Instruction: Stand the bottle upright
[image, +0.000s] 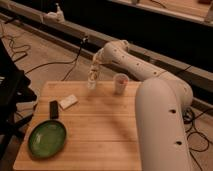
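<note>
The bottle (92, 80) looks upright at the far edge of the bench (102, 132), left of the cup (120, 83). The pincer (95, 65) sits at its top. I cannot tell whether the pincer pinches the bottle or is spread. A sideways drag on leaving would likely tip the slim bottle off the far edge or into the cup.

Arm (142, 72) extended forward-left, end effector (95, 65) pointing down.

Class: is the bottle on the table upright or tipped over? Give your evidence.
Upright: the bottle stands vertically on the table, base down, beside the cup; the gripper is right above its top.
</note>
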